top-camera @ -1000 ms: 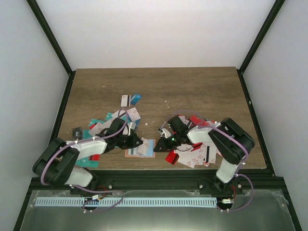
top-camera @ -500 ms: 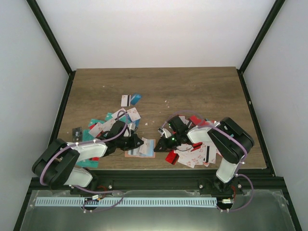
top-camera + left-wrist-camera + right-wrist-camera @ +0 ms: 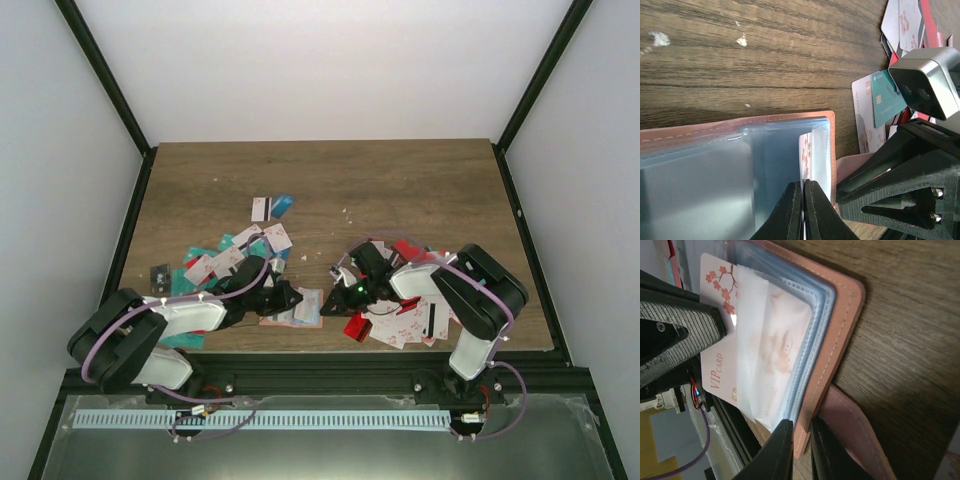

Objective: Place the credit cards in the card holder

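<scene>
Left tool [image 3: 803, 187] is clenched on the white card [image 3: 727, 360], half inside a clear sleeve [image 3: 807, 302] of the open card holder [image 3: 842, 310] on the bench [image 3: 765, 45]; right tool [image 3: 801, 429] pinches its pink edge. Pushing askew could buckle the card or drag the holder loose.

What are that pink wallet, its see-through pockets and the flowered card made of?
The card holder looks like matte salmon leather or an imitation, with a stitched seam along its edge. Its pockets seem thin clear plastic, glossy and bluish. The card looks like stiff, smooth printed plastic.
</scene>
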`<state>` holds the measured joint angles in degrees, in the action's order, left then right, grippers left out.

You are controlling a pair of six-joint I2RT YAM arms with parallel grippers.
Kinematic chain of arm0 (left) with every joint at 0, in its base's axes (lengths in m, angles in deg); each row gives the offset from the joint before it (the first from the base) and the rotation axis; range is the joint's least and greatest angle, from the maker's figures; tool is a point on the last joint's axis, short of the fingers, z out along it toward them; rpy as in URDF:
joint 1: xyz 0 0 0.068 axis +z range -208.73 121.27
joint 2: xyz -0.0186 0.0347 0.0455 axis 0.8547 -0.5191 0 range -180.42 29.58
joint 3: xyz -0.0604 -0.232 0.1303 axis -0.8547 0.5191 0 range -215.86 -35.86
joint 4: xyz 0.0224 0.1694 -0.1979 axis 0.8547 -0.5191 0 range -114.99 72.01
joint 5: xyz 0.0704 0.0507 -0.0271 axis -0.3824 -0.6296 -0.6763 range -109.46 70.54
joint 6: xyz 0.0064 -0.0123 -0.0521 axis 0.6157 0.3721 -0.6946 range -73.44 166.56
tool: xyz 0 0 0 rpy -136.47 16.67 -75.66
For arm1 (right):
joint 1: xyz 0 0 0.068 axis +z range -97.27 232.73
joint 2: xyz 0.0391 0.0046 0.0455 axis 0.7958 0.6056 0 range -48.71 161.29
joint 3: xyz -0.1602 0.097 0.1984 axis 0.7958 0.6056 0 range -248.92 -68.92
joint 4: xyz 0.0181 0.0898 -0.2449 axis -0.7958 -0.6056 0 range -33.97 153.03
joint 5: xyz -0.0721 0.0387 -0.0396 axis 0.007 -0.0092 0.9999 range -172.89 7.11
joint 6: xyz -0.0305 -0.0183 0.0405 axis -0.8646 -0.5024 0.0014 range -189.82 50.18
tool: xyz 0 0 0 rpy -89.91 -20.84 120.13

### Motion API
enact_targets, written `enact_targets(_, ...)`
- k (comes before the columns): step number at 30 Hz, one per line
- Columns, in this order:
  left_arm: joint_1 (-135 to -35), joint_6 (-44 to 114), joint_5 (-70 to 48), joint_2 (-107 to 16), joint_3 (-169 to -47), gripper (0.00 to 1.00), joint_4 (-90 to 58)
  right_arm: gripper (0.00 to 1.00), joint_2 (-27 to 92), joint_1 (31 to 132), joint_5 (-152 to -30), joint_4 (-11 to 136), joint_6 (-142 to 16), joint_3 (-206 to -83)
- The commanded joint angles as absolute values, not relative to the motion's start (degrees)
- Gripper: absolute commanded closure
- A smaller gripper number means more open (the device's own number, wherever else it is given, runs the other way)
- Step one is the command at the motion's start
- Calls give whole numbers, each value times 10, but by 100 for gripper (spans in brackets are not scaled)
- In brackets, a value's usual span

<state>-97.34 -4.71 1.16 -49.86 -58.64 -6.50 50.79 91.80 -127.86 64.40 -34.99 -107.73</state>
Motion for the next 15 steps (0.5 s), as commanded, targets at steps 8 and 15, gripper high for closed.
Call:
enact_targets(8, -1002, -71, -9, -500, -573, 92, -107, 86, 501, 915, -1270, 676, -332, -1064)
enact_targets(15, -1002, -51, -23, -453, -596, 76, -171, 86, 484, 914, -1257, 663, -342, -1063)
